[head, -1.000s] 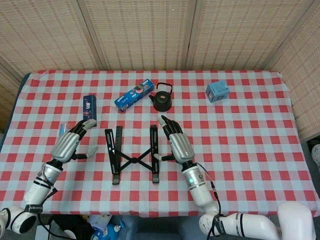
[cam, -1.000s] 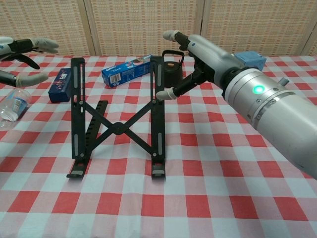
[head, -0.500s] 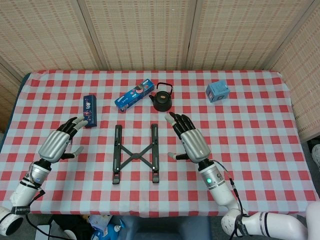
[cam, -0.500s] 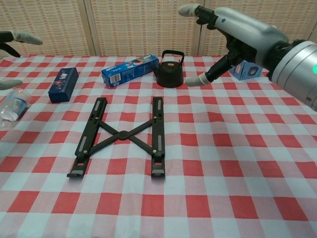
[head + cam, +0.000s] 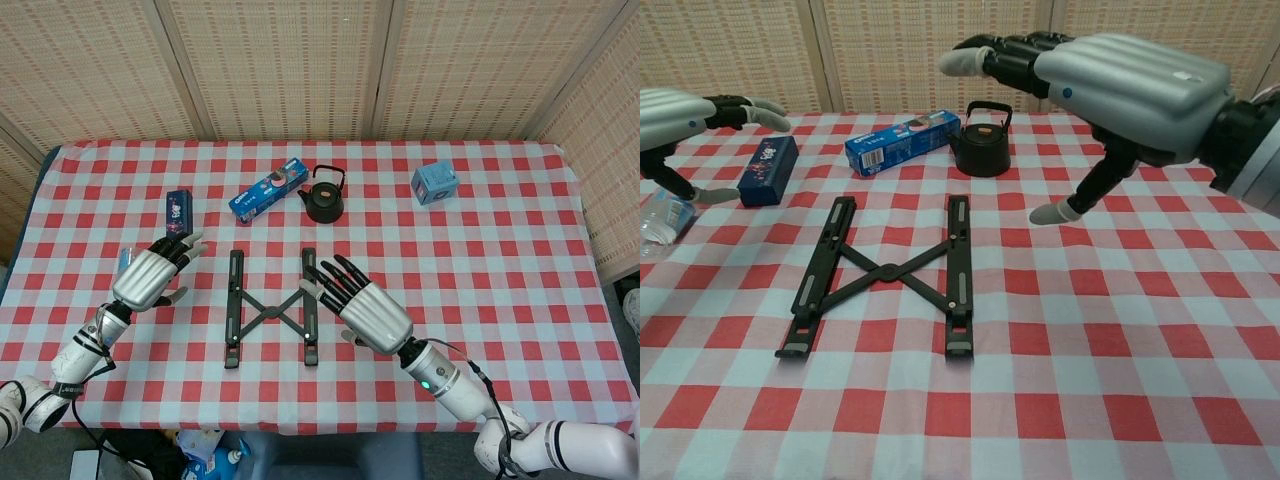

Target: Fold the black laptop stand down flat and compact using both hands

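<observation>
The black laptop stand (image 5: 270, 309) (image 5: 886, 273) lies flat on the checked tablecloth, its two long rails joined by a crossed brace. My right hand (image 5: 362, 306) (image 5: 1110, 80) hovers open just right of the right rail, fingers spread and pointing toward the stand, touching nothing. Left of the left rail my left hand (image 5: 153, 276) (image 5: 675, 112) is open too, held above the cloth with its fingers apart. Neither hand holds anything.
Behind the stand stand a black kettle (image 5: 325, 195) (image 5: 982, 139) and a blue toothpaste box (image 5: 267, 189) (image 5: 902, 141). A dark blue box (image 5: 178, 217) (image 5: 767, 169) and a plastic bottle (image 5: 660, 217) lie at the left. A light blue cube (image 5: 435, 184) sits far right.
The stand has dropped from raised to flat on the table. The right hand let go and both hands drew apart, then came back toward its rails, the right one turning higher and closer.
</observation>
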Available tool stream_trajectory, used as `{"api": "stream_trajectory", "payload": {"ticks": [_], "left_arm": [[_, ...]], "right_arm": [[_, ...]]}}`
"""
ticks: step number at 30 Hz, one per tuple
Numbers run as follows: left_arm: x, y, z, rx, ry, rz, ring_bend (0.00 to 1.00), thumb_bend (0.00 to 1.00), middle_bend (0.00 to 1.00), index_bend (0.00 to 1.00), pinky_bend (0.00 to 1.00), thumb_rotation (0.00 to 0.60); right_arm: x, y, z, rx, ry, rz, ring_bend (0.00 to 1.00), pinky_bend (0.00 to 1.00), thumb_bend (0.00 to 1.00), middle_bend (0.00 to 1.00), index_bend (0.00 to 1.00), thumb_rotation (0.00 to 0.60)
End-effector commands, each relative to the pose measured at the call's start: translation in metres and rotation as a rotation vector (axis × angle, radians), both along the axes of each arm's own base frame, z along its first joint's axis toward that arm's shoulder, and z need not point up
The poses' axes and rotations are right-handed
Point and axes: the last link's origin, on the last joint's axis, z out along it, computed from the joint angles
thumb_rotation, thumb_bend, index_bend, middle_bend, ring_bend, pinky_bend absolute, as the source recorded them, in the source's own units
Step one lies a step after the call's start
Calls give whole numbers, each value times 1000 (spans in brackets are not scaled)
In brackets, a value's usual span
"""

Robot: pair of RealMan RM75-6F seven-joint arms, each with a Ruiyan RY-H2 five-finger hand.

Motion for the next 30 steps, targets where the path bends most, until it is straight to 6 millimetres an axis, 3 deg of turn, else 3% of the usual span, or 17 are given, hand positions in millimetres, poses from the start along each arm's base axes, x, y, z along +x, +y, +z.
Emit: {"api": "stream_trajectory", "payload": {"ticks": [1,9,18,22,30], "left_arm": [[9,11,-16,-25,21,7,86,295,50,108,193,600],[22,25,-43,-37,72,7,63,274,50,48,193,600],[30,31,-65,-68,95,30,39,260,30,3,193,580],[30,34,-73,-72,106,50,30,260,20,0,193,589],[17,40,-84,-67,137,109,0,260,0,0,190,552]], "right_arm": [[0,2,-14,-20,58,71,0,0,0,0,0,600],[4,-4,-47,-58,118,158,0,0,0,0,0,600],[1,-14,-69,-101,153,164,0,0,0,0,0,600],[-2,-17,-77,-108,169,164,0,0,0,0,0,600],[-5,-21,-92,-116,173,170,0,0,0,0,0,600]]}}
